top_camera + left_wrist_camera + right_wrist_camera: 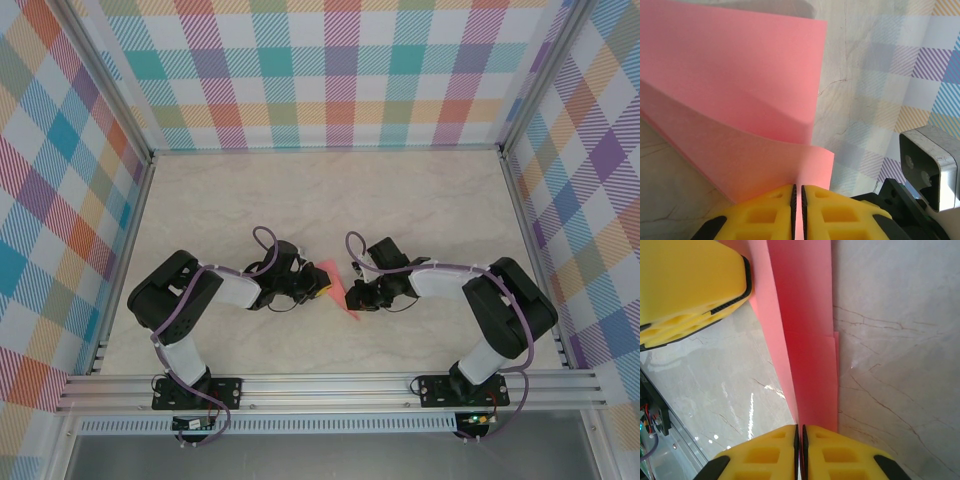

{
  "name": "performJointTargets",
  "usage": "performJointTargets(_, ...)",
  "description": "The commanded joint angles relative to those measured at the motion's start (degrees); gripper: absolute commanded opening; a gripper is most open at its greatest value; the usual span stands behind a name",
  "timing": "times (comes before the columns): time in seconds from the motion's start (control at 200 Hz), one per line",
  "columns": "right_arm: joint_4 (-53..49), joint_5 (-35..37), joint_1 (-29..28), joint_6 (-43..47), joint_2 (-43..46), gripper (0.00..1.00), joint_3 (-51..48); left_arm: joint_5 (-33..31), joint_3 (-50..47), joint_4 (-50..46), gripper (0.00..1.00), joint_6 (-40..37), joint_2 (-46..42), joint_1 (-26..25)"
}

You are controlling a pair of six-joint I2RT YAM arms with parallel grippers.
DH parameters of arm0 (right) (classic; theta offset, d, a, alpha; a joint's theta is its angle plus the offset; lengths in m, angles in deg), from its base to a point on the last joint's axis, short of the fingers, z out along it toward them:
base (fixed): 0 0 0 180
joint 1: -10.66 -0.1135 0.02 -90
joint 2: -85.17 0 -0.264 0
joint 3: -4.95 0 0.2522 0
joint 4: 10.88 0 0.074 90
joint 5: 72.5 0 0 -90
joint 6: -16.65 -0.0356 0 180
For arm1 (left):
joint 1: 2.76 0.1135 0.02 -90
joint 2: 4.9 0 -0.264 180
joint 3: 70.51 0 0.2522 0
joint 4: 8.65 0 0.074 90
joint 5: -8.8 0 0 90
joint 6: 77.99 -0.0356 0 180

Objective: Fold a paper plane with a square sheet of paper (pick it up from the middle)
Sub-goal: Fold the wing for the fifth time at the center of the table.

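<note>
- Two grippers, both mine, meet near the middle of the table (300, 200), a little toward its near edge, with the sheet of paper (338, 283) caught between them.
- My left gripper (796, 190) is clamped down. Its yellow fingers (760, 217) press together, and the pink edge is pinched in the seam between them.
- My right gripper (800, 430) is likewise closed on the paper. A thin pink edge runs down into the slit between its yellow pads (840, 455).
- The sheet is folded into layers. From my left wrist I see overlapping pink panels with creases between them, spreading away from my fingers to the left.
- From above it reads as a narrow pink shape whose pointed tip aims at the near side, just right of where the grippers meet.
- From my right wrist it runs away from my fingers as a long, narrow strip over the marbled tabletop. My left gripper's yellow finger sits at the strip's left edge.
- I cannot tell whether the paper's underside touches the table.
- My right arm's grey camera housing (930, 165) sits just right of the paper in my left wrist's view.
- Plaid walls (340, 70) stand on the left, far and right sides.
</note>
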Motion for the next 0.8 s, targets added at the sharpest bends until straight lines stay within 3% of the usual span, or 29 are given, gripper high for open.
performJointTargets(0.0,0.4,-0.4,0.2,0.6,-1.1,0.12,0.1,1.5,0.0,2.3,0.15,-1.1,-1.7,-1.0)
performJointTargets(0.285,1.8,-1.5,1.1,-0.4,-2.0,0.11,-0.6,2.4,-3.0,7.0,0.2,-1.0,-3.7,-2.0)
performJointTargets(0.795,0.5,-2.5,1.5,0.4,-2.7,0.13,0.2,1.8,-0.3,6.6,0.18,-0.9,0.4,-3.9)
